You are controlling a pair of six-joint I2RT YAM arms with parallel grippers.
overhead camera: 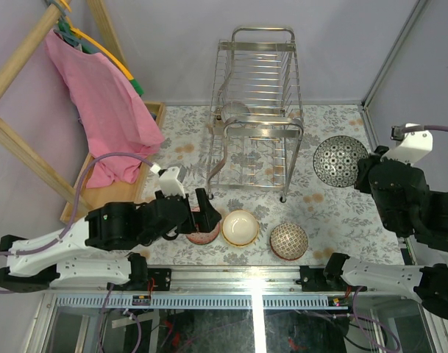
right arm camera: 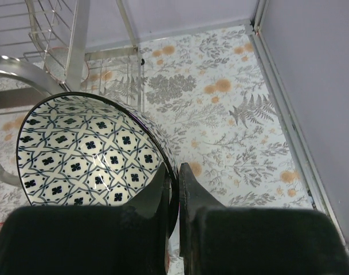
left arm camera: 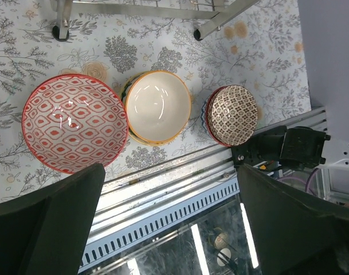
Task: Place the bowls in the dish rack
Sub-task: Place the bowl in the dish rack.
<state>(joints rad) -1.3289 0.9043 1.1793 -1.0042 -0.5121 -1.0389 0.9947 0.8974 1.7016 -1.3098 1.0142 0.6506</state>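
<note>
My right gripper [right arm camera: 174, 175] is shut on the rim of a blue-and-white patterned bowl [right arm camera: 88, 152], holding it above the table to the right of the dish rack [overhead camera: 257, 110]. In the top view this bowl [overhead camera: 340, 160] faces up beside that gripper [overhead camera: 363, 174]. Three bowls stand in a row near the table's front edge: red-white [left arm camera: 74, 123], cream [left arm camera: 158, 106] and brown-patterned [left arm camera: 234, 114]. My left gripper [left arm camera: 174, 220] is open above the red-white bowl, with nothing between its fingers. One grey bowl [overhead camera: 235, 112] stands in the rack's upper tier.
A wooden frame with a pink cloth [overhead camera: 106, 110] stands at the left, over a shallow wooden tray [overhead camera: 154, 118]. The rack's legs [left arm camera: 62, 28] stand just behind the bowls. A metal rail [overhead camera: 231, 273] runs along the front edge. The enclosure wall [right arm camera: 312, 69] is close on the right.
</note>
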